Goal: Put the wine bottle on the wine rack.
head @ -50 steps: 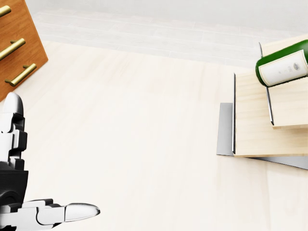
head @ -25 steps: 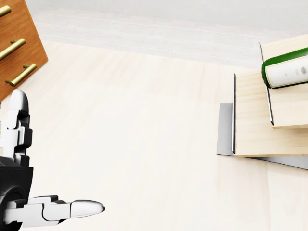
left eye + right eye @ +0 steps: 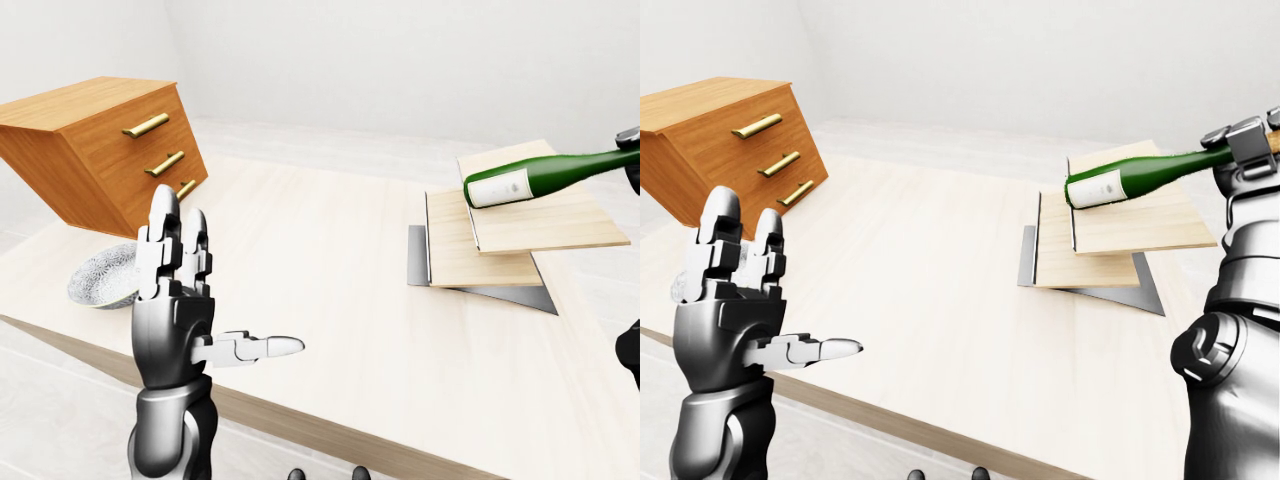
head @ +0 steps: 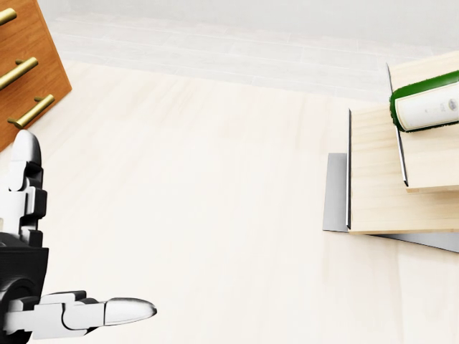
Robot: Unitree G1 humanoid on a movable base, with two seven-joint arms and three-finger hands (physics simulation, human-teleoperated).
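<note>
Wine bottle (image 3: 1130,180): green glass with a white label, lying nearly level in the air, label end to the left, neck to the right; carried just above the stepped boards, not resting on them as far as the eye views show.
Right hand (image 3: 1244,148): closed round the bottle's neck at the right edge of the right-eye view; forearm rising from the lower right.
Left hand (image 3: 178,300): empty, fingers close together and upright, thumb pointing right; held over the near left edge of the worktop, well apart from the bottle.
Wine rack (image 3: 500,240): two pale wooden boards stacked in steps on a grey metal base, at the far right of the worktop.
Worktop (image 3: 320,260): light wood.
Drawer chest (image 3: 110,150): brown, brass handles, tilted, far left.
Bowl (image 3: 105,278): patterned, just beside the chest, near left.
Step in hand: the bottle is being brought over the rack; placing is not yet done.
Next move calls for: lowering the bottle level until its body settles on the upper board, then loosening the fingers without letting it roll.
</note>
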